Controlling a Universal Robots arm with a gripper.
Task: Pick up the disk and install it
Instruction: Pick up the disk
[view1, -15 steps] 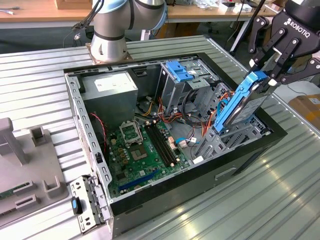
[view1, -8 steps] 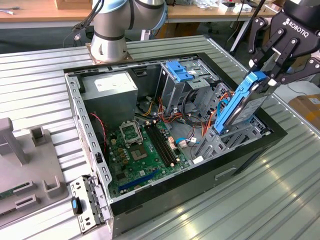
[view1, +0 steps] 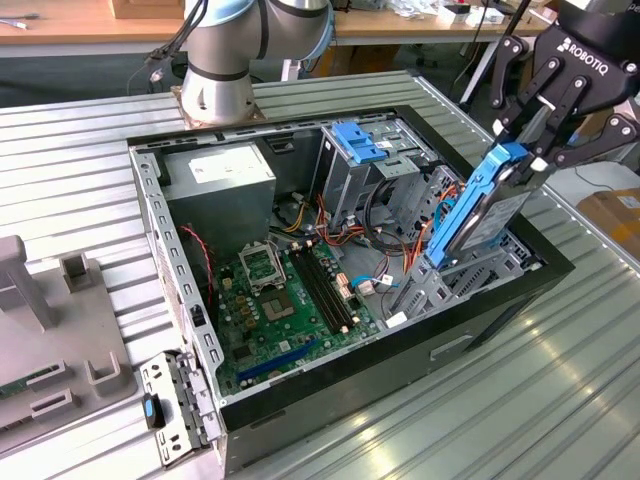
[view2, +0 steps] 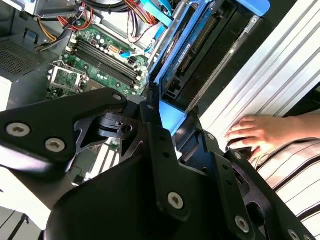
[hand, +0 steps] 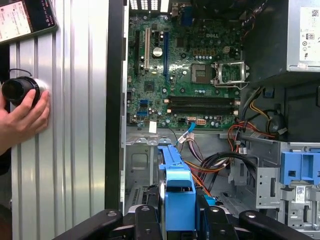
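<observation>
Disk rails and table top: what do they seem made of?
Rails on the disk: likely moulded plastic, bright blue, evenly coloured, with a soft sheen. Table: probably aluminium, bare silver, ribbed like extruded profile, with streaky reflections.

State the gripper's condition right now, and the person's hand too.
Gripper: closed on the disk, pointing down over the open case.
Hand: resting against a round black object on the table.

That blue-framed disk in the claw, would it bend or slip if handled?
Probably stiff: the disk stands straight on end, unsagging, gripped only at its top by the claw. Its smooth blue plastic rails look somewhat slippery. Tall and thin, held upright over the computer case, it would likely topple if released.
</observation>
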